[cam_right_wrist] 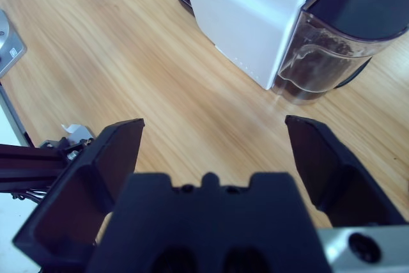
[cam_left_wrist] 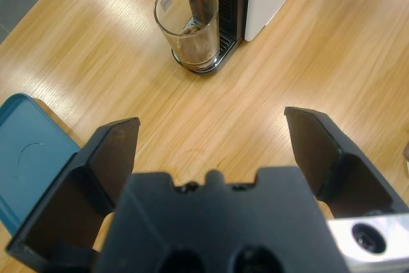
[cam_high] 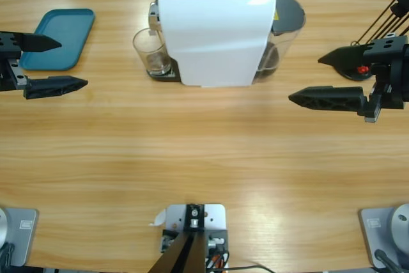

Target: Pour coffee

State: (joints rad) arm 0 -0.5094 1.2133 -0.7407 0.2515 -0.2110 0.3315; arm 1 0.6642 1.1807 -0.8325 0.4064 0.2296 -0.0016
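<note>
Two end effectors in my high view, both standing wide with nothing between the jaws. Left end effector (cam_high: 54,63) comes in from the left edge, its upper jaw over the teal tray (cam_high: 57,38) that lies flat on the bench (cam_high: 204,151). Right end effector (cam_high: 307,78) comes in from the right edge, just beside a black stand (cam_high: 354,68) with a red spot. White coffee machine (cam_high: 214,30) sits at top middle, its dark water tank (cam_high: 284,30) on the right side. Clear glass (cam_high: 151,51) stands upright on the machine's drip tray at its left end, well apart from both end effectors.

Left wrist view: I look between the wide jaws of the left end effector (cam_left_wrist: 211,139) straight at the glass (cam_left_wrist: 188,27). Coffee (cam_left_wrist: 195,46) lies as a shallow brown layer in its bottom, and a thin brown stream runs down into it from the spout. Corner of the teal tray (cam_left_wrist: 29,151) shows at left.

Right wrist view: right end effector (cam_right_wrist: 214,139) wide, empty, pointed at bare bench (cam_right_wrist: 128,62). White machine body (cam_right_wrist: 255,11) and the clear tank (cam_right_wrist: 326,55) with its black lid stand ahead at upper right.
</note>
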